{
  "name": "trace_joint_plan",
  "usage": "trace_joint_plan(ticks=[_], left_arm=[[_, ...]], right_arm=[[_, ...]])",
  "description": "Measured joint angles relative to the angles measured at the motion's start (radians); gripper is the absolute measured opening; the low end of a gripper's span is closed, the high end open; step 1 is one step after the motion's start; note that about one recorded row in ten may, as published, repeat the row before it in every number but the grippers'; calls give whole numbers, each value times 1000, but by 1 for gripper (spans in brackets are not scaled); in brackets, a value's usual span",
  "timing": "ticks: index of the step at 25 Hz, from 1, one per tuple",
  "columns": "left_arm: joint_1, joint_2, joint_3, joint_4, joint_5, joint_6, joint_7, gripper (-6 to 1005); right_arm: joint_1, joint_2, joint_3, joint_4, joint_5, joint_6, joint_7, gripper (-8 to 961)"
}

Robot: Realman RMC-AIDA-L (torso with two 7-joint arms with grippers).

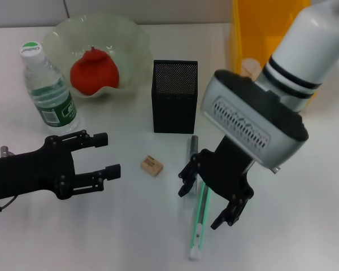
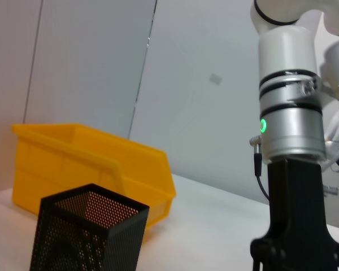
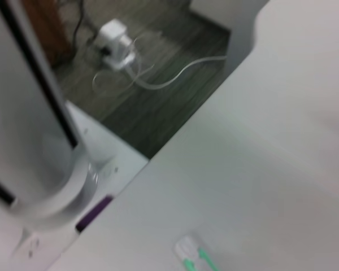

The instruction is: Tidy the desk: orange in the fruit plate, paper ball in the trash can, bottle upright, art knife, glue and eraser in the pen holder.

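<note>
The right gripper [image 1: 214, 195] is hanging open over the desk [image 1: 305, 214] near its front edge, its fingers spread on either side of the green knife [image 1: 199, 224], which is lying flat and pointing roughly from the front edge toward the holder [image 1: 174, 96]; a grey stick that is probably the glue [image 1: 192, 148] is lying just beyond it. To do this pick well, the jaws should be settling squarely across the knife's narrow width, near its middle, so that it is not swinging when lifted, and low enough to catch so thin a thing off the flat surface without scraping. The right arm is reaching in from the back right corner, its wrist bent steeply down so the fingers are pointing at the desk. The left gripper [image 1: 101, 157] is idling open near the left edge, held level and pointing across toward the eraser [image 1: 151, 166], which is sitting apart from both grippers near the middle. The bottle [image 1: 47, 90] is standing upright by the left edge, the orange [image 1: 94, 70] is sitting in the plate [image 1: 130, 39] at the back, and the yellow bin [image 1: 254, 34] is standing at the back right.
</note>
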Motion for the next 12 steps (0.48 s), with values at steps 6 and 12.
trace_joint_plan(ticks=[6,12], left_arm=[[3,-4,-5,-1,-1,1,0,773],[5,-8,-6,-2,-10,2,2,773]], right_arm=[[20,2,-140,-32,26,36,-24,788],[25,3,-247,-57,71,78,-36,781]])
